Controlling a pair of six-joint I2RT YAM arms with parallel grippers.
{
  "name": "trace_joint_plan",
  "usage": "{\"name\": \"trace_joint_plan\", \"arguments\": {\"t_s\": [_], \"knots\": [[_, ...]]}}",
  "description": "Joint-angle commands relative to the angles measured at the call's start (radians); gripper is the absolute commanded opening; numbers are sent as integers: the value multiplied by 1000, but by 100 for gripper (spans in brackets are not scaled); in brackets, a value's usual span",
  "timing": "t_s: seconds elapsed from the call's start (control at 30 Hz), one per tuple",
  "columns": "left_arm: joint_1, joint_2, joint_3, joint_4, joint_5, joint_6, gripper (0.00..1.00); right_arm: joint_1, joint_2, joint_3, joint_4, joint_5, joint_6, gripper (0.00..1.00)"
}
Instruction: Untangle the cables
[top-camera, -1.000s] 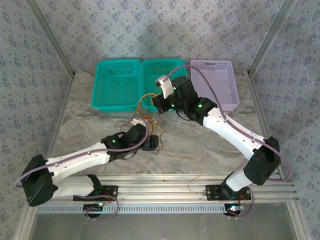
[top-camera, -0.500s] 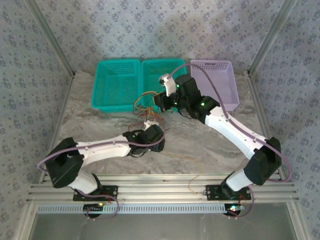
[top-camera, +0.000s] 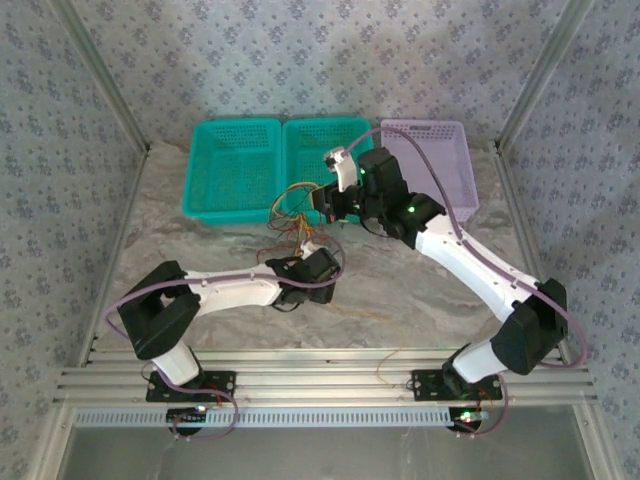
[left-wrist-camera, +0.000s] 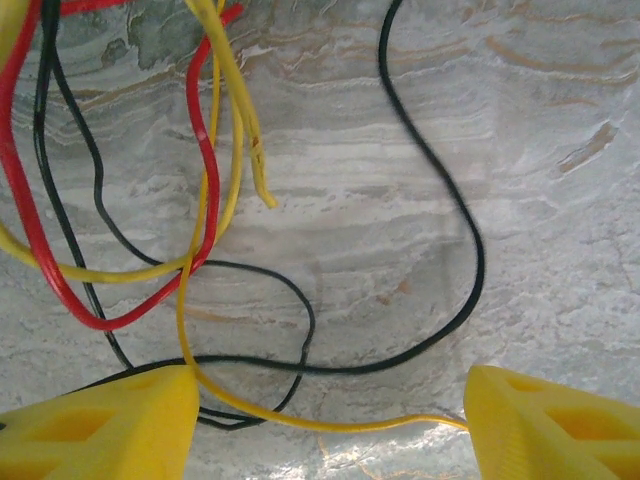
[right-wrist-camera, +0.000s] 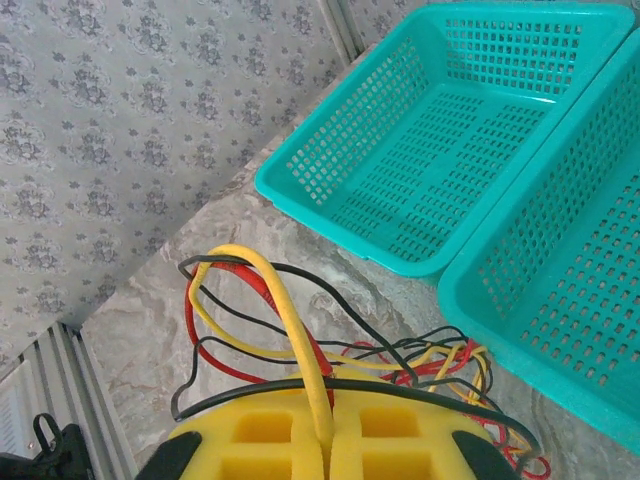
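Note:
The cables (top-camera: 291, 212), thin yellow, red and black wires, form a tangle on the marble table in front of the teal baskets. My right gripper (top-camera: 322, 203) is held above the table and is shut on a yellow cable (right-wrist-camera: 290, 320) that arches up out of the tangle (right-wrist-camera: 440, 355); a black wire lies across its pads (right-wrist-camera: 270, 430). My left gripper (left-wrist-camera: 330, 425) hovers low over the table, open. A yellow cable (left-wrist-camera: 300, 422) runs across the gap between its yellow fingers (left-wrist-camera: 100, 425), with black (left-wrist-camera: 470, 250) and red (left-wrist-camera: 60, 290) loops just beyond.
Two teal baskets (top-camera: 232, 170) (top-camera: 345, 135) and a lilac basket (top-camera: 440, 160) stand side by side along the back of the table. Patterned walls close in the left, right and back. An aluminium rail (top-camera: 330, 385) runs along the near edge.
My left arm has folded at the elbow and carried its gripper rightward, closer under the tangle. My right gripper has barely moved, still holding the yellow cable.

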Motion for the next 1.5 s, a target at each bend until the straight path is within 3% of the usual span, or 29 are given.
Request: {"name": "trace_joint_plan", "arguments": {"t_s": [0.0,0.13,0.27,0.37,0.5,0.8,1.0,1.17,1.47], "knots": [[-8,18,-9,-16,5,2,66,-7,-31,-4,39,-37,26,0],[-8,47,-1,-2,13,1,49,-9,-33,-4,42,-39,32,0],[-8,66,4,-4,8,2,41,-12,-38,-5,43,-42,36,0],[-7,75,7,-12,-8,5,28,-14,-43,-11,45,-43,39,0],[-6,61,17,-35,-32,9,1,-17,-51,-20,47,-33,43,0],[15,-183,77,-112,-71,63,0,-65,-67,-88,72,65,102,0],[40,-381,150,-202,-29,121,0,-106,-97,-207,89,212,192,0],[69,-510,203,-288,-15,149,0,-108,-147,-299,119,260,224,0],[164,-631,463,-439,-59,285,0,-94,-223,-471,131,329,241,0]]}}
